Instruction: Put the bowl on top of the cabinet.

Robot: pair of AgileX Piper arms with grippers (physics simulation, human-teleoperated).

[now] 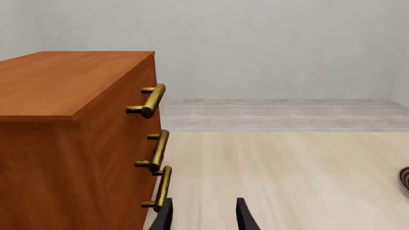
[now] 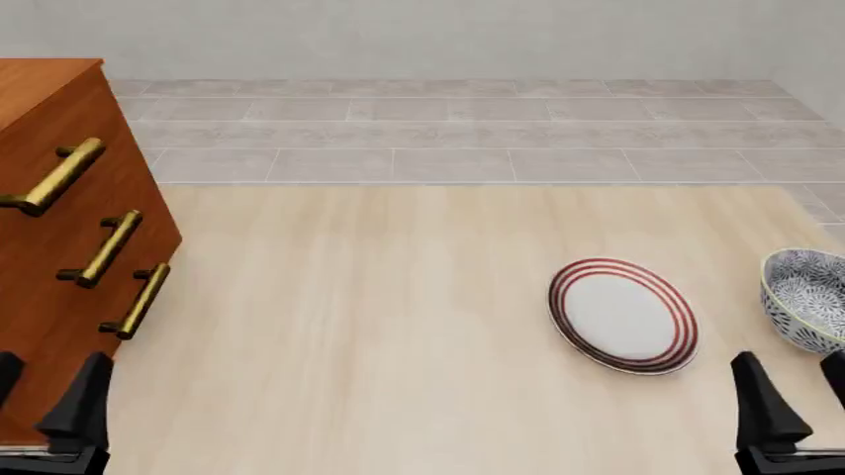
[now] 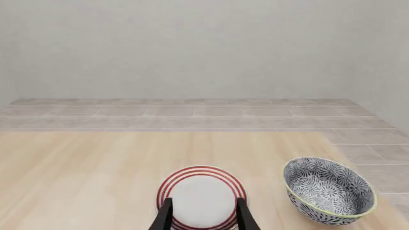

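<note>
While upright, round patterned bowl (image 3: 330, 190) (glossy) beside flat plate (image 3: 202, 197).

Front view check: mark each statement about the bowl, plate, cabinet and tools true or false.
1. The bowl sits on the table at the far right, beside the plate. True.
2. The bowl is on top of the cabinet. False: the cabinet top is bare in the left wrist view.
3. The right tool holds the bowl. False: it is open and holds nothing.
4. The cabinet has three brass handles. True.
5. The left tool is open. True.
</note>
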